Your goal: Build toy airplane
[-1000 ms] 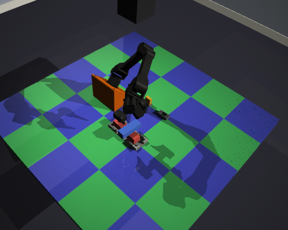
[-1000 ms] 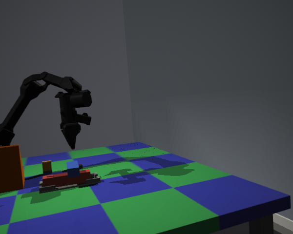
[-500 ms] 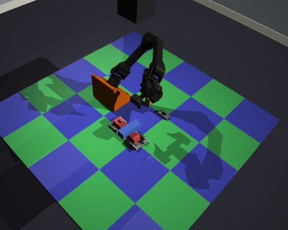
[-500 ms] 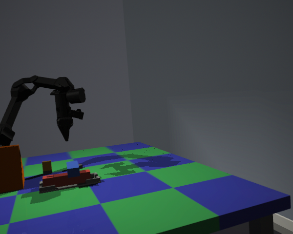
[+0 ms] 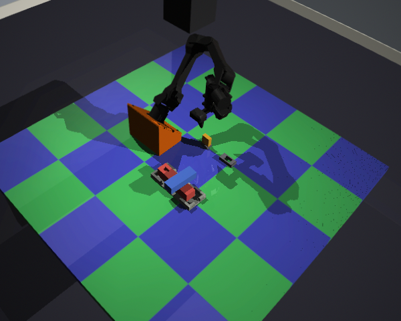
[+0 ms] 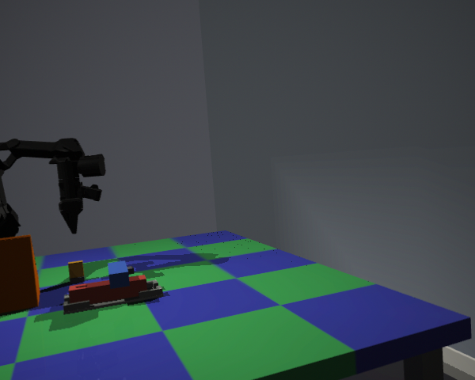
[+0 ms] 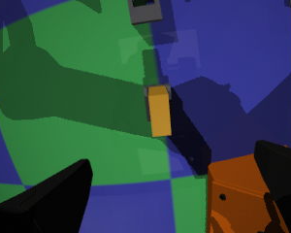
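Note:
The red fuselage (image 5: 188,190) (image 6: 94,290) lies flat in the grey cradle (image 5: 191,206) (image 6: 77,307), its tail socket open. The blue wing (image 5: 181,180) (image 6: 118,278) lies crosswise on top of the fuselage; its tab is hidden. The yellow-orange tail fin (image 5: 206,140) (image 6: 76,271) (image 7: 160,114) stands upright in a small grey holder, apart from the fuselage. My gripper (image 5: 212,122) (image 6: 74,232) (image 7: 175,152) is open and empty, pointing down above the tail fin. In the wrist view the fin shows between and beyond the two fingertips.
An empty grey rectangular holder (image 5: 232,164) (image 7: 145,15) lies beyond the tail fin. The orange base block (image 5: 144,129) (image 6: 9,278) (image 7: 238,175) stands near the fin and the cradle's tail end. A dark box (image 5: 176,15) hangs above the arm.

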{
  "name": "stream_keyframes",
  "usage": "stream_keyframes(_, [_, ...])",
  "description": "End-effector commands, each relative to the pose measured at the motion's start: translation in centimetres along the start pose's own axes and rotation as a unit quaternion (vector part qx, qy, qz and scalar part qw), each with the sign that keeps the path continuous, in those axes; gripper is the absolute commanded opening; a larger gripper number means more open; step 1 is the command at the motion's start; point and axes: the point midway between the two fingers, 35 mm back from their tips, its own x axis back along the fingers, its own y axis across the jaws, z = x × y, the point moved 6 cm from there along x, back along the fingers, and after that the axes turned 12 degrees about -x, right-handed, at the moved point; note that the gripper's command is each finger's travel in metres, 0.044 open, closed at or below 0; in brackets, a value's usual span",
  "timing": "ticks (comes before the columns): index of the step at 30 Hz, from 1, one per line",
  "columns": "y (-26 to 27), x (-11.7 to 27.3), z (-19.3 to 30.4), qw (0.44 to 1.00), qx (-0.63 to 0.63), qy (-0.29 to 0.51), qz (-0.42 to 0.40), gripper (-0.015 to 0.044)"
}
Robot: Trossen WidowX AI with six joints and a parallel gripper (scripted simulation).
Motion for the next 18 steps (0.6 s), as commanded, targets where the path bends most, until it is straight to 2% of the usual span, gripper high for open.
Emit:
stream_keyframes(1, [0.3, -0.2, 0.7, 1.0, -0.003, 0.002, -0.002, 0.044])
stream_keyframes(3, [0.3, -1.0, 0.7, 1.0, -0.003, 0.001, -0.001, 0.044])
stream_keyframes(8, [0.4, -5.7, 0.8, 1.0, -0.003, 0.001, -0.003, 0.044])
stream_keyframes(18, [0.4, -7.4, 0.8, 1.0, -0.002, 0.001, -0.004, 0.044])
